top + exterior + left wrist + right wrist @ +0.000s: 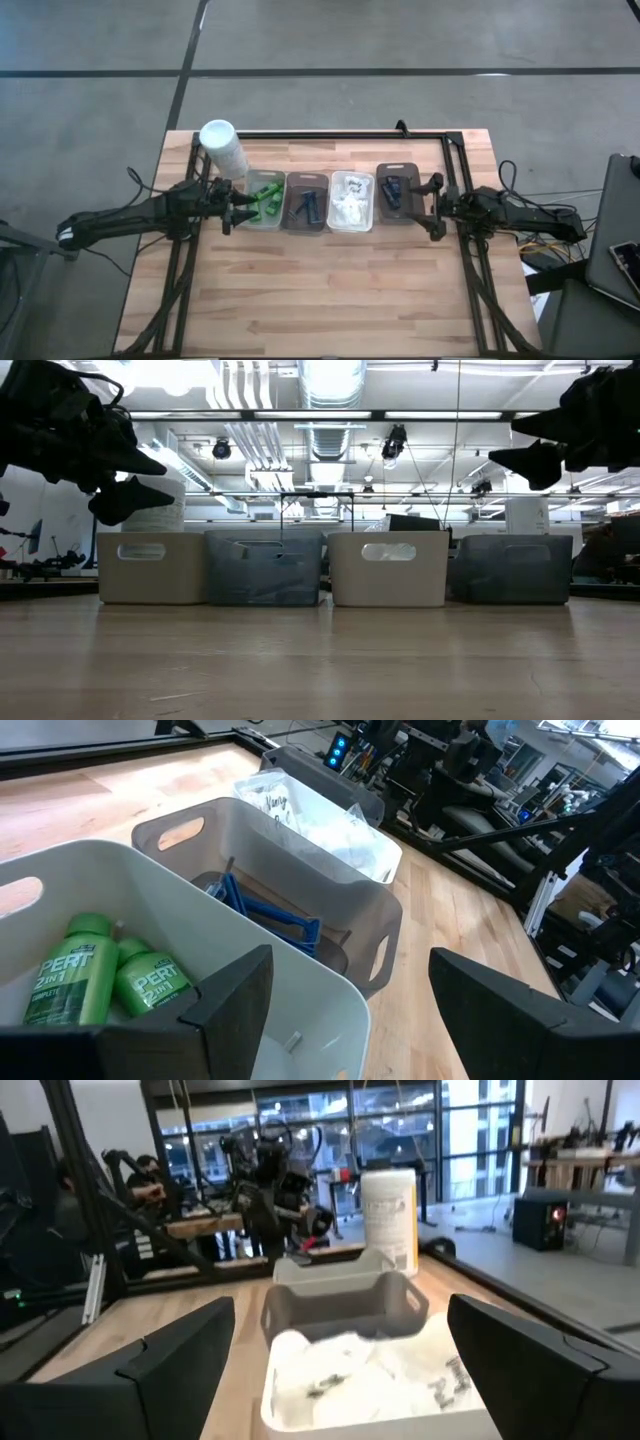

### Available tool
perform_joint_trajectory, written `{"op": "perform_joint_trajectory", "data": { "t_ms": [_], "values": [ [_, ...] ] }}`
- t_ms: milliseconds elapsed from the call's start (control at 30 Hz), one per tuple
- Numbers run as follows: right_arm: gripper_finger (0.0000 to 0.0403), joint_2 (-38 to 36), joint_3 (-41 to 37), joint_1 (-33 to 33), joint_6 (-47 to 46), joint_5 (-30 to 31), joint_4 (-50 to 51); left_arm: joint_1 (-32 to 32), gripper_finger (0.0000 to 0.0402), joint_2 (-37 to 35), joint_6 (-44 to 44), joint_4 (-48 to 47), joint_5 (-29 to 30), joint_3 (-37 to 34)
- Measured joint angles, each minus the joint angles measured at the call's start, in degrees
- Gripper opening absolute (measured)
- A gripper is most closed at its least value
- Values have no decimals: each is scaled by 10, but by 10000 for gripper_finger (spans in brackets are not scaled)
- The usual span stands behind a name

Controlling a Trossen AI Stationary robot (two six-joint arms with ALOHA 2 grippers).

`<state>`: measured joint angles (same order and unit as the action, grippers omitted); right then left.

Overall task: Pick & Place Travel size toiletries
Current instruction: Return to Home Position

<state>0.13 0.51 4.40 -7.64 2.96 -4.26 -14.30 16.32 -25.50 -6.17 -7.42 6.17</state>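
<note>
Left gripper (233, 207): fingers partly open, nothing between them, raised above the table (330, 290) just off the left end of a row of four bins, pointing right along that row. Right gripper (433, 207): open wider and empty, raised at about the same height just off the right end of the row, pointing left. Between the two grippers, from left to right: left white bin (152, 575), left gray bin (265, 575), right white bin (390, 580), right gray bin (512, 575), all upright, standing side by side with hardly a gap, in the far half of the table. Nearest the left gripper, inside the left white bin, green bottles (100, 975) lying together with labels up. Next over, in the left gray bin, blue razors (265, 910) lying across the bottom. In the right white bin, white cotton packs (360, 1370) in clear wrapping, covering most of its floor. Closest to the right gripper, in the right gray bin, dark items (395, 190), too small to tell razors from sticks. Beyond the far left corner of the row, just beside the left white bin, a tall white cylinder (222, 145) standing upright.
</note>
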Motion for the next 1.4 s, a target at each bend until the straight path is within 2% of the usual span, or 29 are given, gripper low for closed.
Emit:
{"op": "perform_joint_trajectory", "data": {
  "t_ms": [1400],
  "values": [
    [363,8,0,0,-3,0,10,0,273,0,10,-14,0,0]
  ]
}}
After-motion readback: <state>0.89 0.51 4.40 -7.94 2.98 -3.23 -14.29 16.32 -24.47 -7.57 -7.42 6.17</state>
